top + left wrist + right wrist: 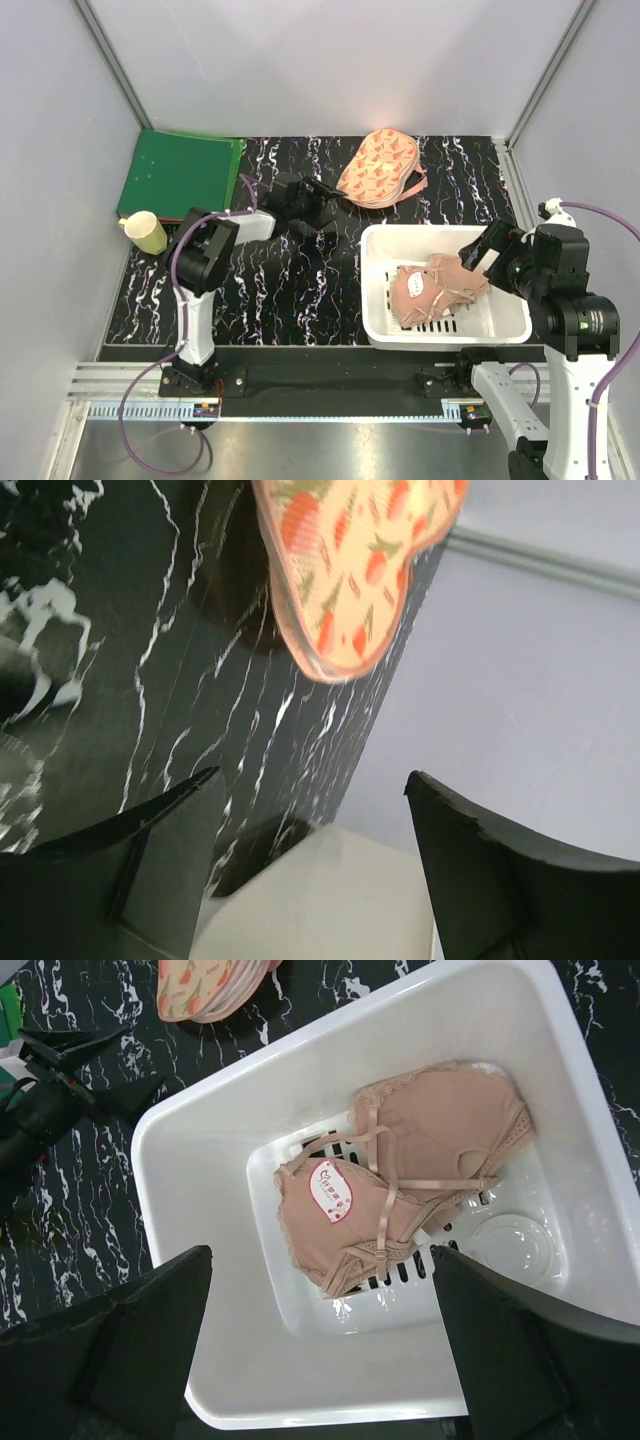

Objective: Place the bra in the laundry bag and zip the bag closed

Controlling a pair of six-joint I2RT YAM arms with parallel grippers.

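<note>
The dusty-pink bra (436, 286) lies in the white slotted basket (380, 300); in the right wrist view the bra (400, 1185) shows cups, thin straps and a white tag. My right gripper (480, 250) hangs open and empty above the basket's right side, its jaws wide in the right wrist view (320, 1260). The peach patterned laundry bag (378, 168) lies shut at the back of the table; it also shows in the left wrist view (350, 570). My left gripper (325, 215) is open and empty, just left of the bag (310, 780).
A green folder (180, 172) lies at the back left with a pale yellow cup (146, 232) beside it. The black marbled tabletop (280, 290) is walled by grey panels on three sides. The basket's white rim (330, 900) shows to the right of the left gripper.
</note>
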